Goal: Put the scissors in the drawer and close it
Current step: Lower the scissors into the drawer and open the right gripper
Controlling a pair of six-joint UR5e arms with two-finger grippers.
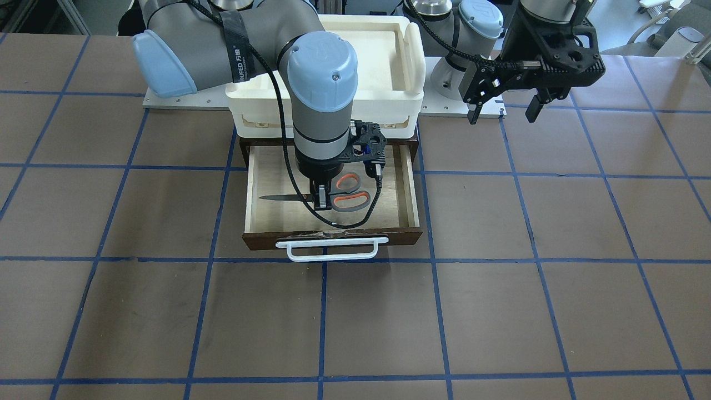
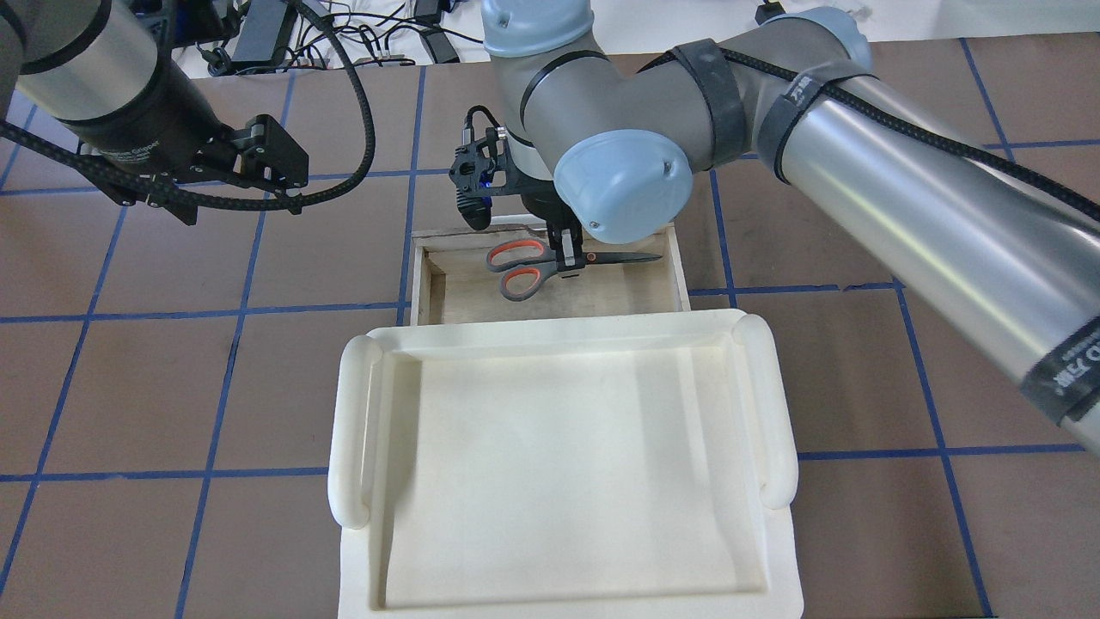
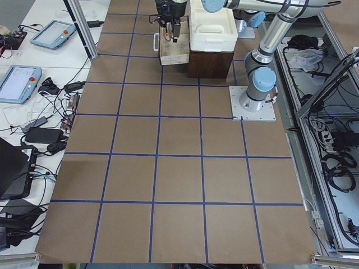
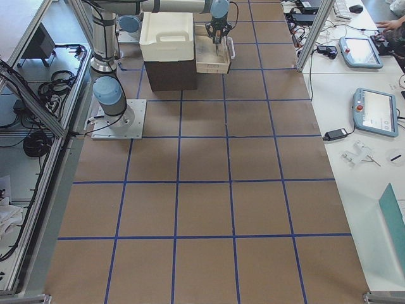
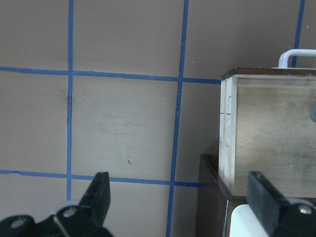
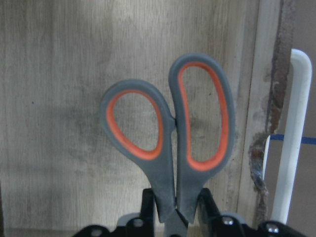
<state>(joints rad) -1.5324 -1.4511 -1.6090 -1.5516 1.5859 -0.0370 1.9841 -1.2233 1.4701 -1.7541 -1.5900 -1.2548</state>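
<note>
Right jaws clamp the scissors (image 1: 347, 193) inside the drawer (image 1: 400, 236) — left jaws gape (brown blue-gridded table (image 1: 500, 311)).

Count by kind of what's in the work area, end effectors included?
scissors: 1
drawer: 1
cabinet: 1
tray: 1
end effectors: 2, left end effector open, right end effector shut on the scissors
Total: 6
</note>
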